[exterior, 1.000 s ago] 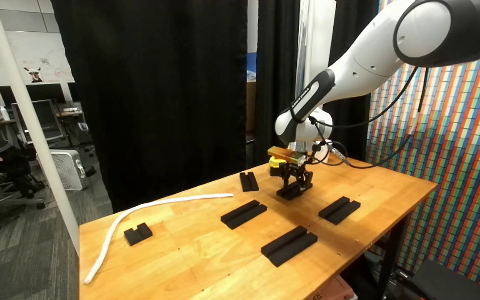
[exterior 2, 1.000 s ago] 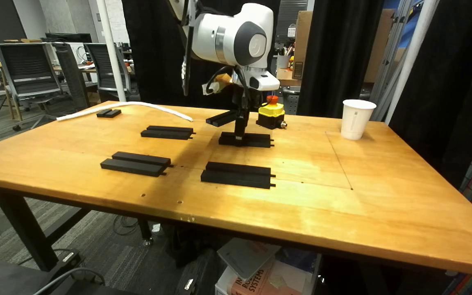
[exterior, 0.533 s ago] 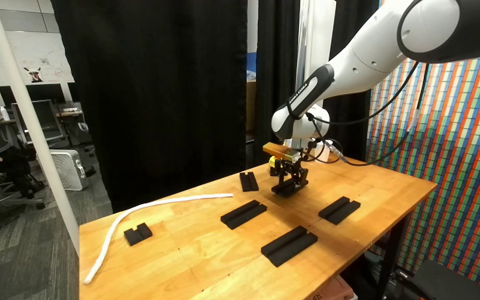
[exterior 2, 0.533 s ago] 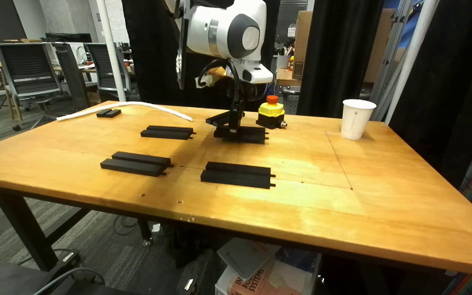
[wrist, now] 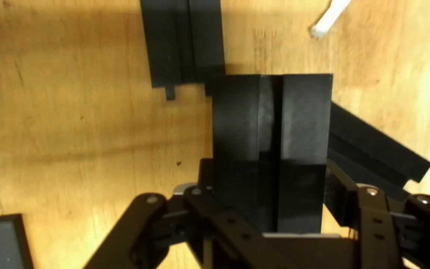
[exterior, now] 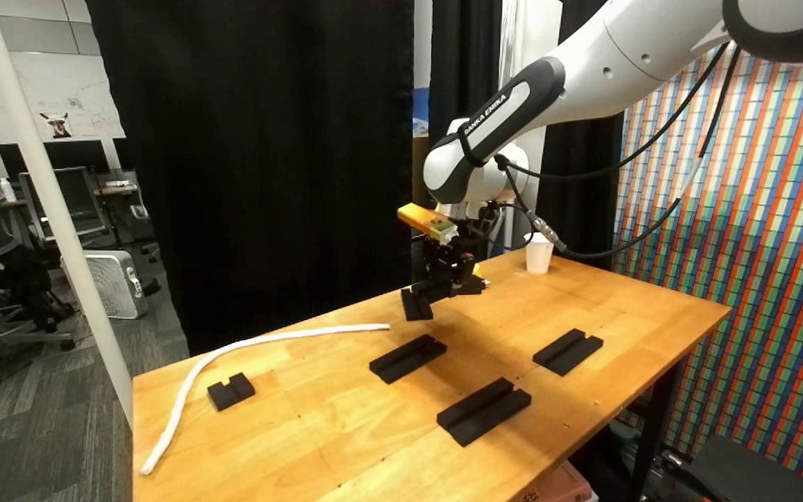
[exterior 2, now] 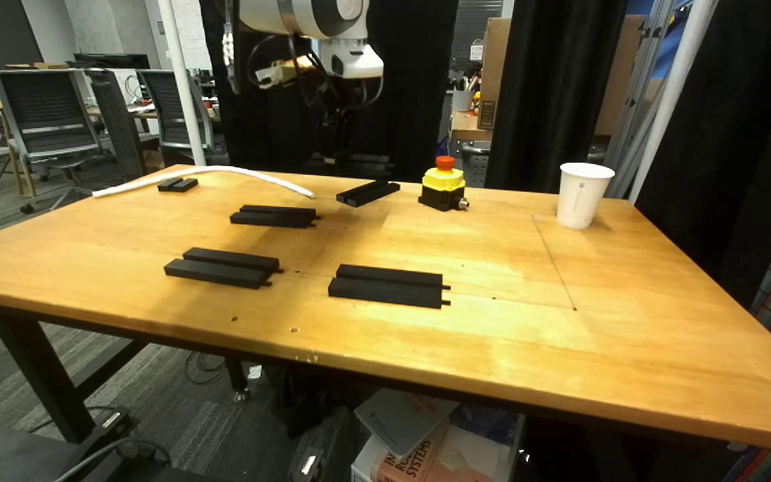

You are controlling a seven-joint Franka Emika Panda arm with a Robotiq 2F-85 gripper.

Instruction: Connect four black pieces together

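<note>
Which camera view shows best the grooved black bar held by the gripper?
The wrist view: there the held black bar is large, its lengthwise groove clear. Both exterior views show it only small, dark and poorly outlined.

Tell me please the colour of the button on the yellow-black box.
Red; the button shows best in an exterior view.

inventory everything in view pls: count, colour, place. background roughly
Table: one, light wood, centre.
Bars: three, black, apart on table.
Held bar: one, black, above table.
Cable: one, white, on table.
Emergency button: one, yellow and red, on table.
Cup: one, white, upright on table.
Blocks: two, black, one near cable, one near emergency button.
Curtains: several, black, behind table.
Chairs: at least two, grey, background.
Robot arm: one, white and black, over table.
Gripper: one, black, closed on held bar.
</note>
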